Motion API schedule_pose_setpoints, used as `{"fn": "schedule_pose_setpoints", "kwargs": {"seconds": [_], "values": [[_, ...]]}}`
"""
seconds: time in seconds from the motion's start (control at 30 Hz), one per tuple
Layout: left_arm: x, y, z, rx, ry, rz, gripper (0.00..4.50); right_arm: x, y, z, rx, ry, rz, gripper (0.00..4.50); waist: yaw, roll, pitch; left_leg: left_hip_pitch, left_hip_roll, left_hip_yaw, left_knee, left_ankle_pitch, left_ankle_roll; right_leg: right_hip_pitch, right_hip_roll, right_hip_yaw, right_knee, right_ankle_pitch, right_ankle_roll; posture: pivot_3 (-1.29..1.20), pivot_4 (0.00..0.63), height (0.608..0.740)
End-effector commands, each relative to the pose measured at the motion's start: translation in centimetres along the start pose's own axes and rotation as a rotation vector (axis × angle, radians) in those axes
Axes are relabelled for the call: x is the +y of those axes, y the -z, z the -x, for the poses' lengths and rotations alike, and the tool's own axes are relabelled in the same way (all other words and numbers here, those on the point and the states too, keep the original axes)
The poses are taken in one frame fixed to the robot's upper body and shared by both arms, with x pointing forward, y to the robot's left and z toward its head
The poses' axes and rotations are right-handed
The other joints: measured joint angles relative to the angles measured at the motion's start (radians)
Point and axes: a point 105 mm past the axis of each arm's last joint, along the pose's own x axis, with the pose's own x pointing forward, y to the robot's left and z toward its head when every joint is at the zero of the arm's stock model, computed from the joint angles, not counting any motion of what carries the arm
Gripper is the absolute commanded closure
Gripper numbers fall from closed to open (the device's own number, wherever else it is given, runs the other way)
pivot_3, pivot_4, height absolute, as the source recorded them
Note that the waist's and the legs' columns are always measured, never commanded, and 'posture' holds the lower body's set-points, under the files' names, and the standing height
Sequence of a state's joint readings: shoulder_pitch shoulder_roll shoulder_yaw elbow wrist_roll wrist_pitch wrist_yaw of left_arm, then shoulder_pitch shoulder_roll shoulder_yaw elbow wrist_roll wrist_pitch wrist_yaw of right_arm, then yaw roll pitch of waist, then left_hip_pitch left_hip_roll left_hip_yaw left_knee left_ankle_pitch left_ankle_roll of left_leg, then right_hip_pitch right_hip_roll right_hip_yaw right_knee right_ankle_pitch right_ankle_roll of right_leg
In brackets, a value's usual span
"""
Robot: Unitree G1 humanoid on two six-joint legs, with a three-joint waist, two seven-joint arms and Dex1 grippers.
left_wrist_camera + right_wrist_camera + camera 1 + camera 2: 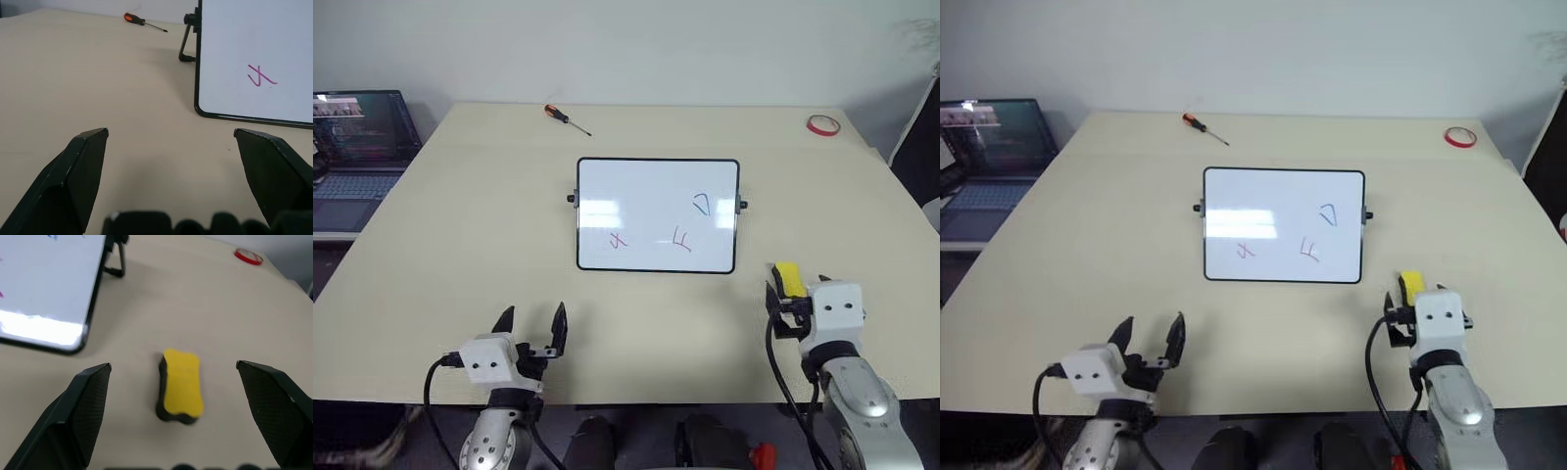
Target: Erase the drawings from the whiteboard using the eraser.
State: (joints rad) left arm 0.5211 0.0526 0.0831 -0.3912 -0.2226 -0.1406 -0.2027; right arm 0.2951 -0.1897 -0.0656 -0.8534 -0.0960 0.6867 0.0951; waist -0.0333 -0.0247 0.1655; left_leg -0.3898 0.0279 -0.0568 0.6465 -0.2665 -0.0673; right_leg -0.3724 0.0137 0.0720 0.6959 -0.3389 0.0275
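Nothing is erased yet: all three drawings (pixel 661 231) remain on the whiteboard (pixel 646 186), and the eraser (pixel 180 384) lies unheld on the table between the wide-open jaws of the right gripper (pixel 173 382), while the left gripper (pixel 530 323) is open and empty.

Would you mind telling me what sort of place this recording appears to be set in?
Probably an office or lab workspace: a plain beige table against a bare wall, an open laptop on a side desk, and a small whiteboard with an orange-handled screwdriver and a red tape ring nearby.
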Motion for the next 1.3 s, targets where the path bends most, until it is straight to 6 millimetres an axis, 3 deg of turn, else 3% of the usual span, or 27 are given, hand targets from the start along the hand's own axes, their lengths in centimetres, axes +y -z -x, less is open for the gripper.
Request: {"fn": "schedule_pose_setpoints", "kwargs": {"seconds": [0.03, 0.13, 0.3, 0.53, 0.7, 0.8, 0.97, 1.3], "values": [[0.0, 0.5, 0.9, -0.013, 0.011, -0.002, 0.0, -0.2, -2.1, 0.7, -0.069, -0.016, 0.028, 0.04, -0.003, 0.0, 0.0, 0.0, 0.0, 0.0, 0.0, 0.0, 0.0, 0.0, 0.0, 0.0, 0.0, 0.0, 0.0, 0.0, 0.15, 0.74], [-0.4, 1.5, 0.7, -0.009, 0.013, -0.025, 0.0, 0.0, -1.1, 0.5, -0.029, -0.025, 0.027, 0.04, -0.002, -0.001, -0.001, 0.0, -0.001, 0.0, 0.0, 0.0, 0.0, 0.0, 0.0, 0.0, 0.0, 0.0, 0.0, 0.0, 0.15, 0.74], [-1.3, 0.4, 0.5, -0.022, 0.028, -0.02, 0.0, 0.1, -1.4, 1.8, -0.027, -0.022, 0.027, 0.04, 0.001, -0.001, -0.002, 0.0, 0.0, 0.0, 0.0, 0.0, 0.0, 0.001, 0.0, 0.0, 0.0, 0.0, 0.0, 0.0, 0.15, 0.74], [-1.7, -2.3, -1.7, -0.075, 0.028, -0.041, 0.0, 0.2, -0.9, 1.2, -0.023, 0.006, -0.002, 0.04, 0.0, -0.001, -0.002, 0.001, 0.0, 0.0, 0.0, 0.0, 0.0, 0.001, 0.0, 0.0, 0.0, 0.0, 0.0, 0.0, 0.15, 0.74], [-1.7, -2.9, -3.5, -0.092, 0.034, -0.061, 0.0, 0.5, -0.9, 0.7, -0.035, 0.032, -0.02, 0.04, 0.001, -0.001, -0.002, 0.001, -0.001, 0.0, 0.0, 0.0, 0.0, 0.001, 0.001, 0.0, 0.0, 0.0, 0.0, 0.0, 0.15, 0.74], [-1.4, -4.9, -2.3, -0.106, 0.052, -0.079, 0.0, -0.1, -0.6, 1.3, -0.028, 0.05, -0.031, 0.04, -0.001, -0.001, -0.002, 0.0, 0.0, 0.0, 0.0, 0.0, 0.0, 0.0, 0.0, 0.0, 0.0, 0.001, -0.001, 0.0, 0.15, 0.74], [-1.7, -6.5, -1.5, -0.083, 0.059, -0.099, 0.0, 0.7, -0.2, 1.5, -0.015, 0.044, -0.063, 0.04, -0.002, -0.001, -0.002, 0.0, 0.001, -0.001, -0.001, 0.0, 0.0, 0.0, 0.0, 0.0, 0.0, 0.0, -0.002, 0.0, 0.15, 0.74], [-3.4, -8.0, -4.4, -0.109, 0.092, -0.094, 0.0, 0.9, -1.0, 0.2, -0.065, 0.063, -0.06, 0.04, 0.0, -0.001, -0.002, 0.003, 0.0, 0.0, -0.001, 0.0, 0.0, 0.002, 0.0, 0.0, 0.001, -0.001, -0.001, 0.0, 0.15, 0.74]]}}
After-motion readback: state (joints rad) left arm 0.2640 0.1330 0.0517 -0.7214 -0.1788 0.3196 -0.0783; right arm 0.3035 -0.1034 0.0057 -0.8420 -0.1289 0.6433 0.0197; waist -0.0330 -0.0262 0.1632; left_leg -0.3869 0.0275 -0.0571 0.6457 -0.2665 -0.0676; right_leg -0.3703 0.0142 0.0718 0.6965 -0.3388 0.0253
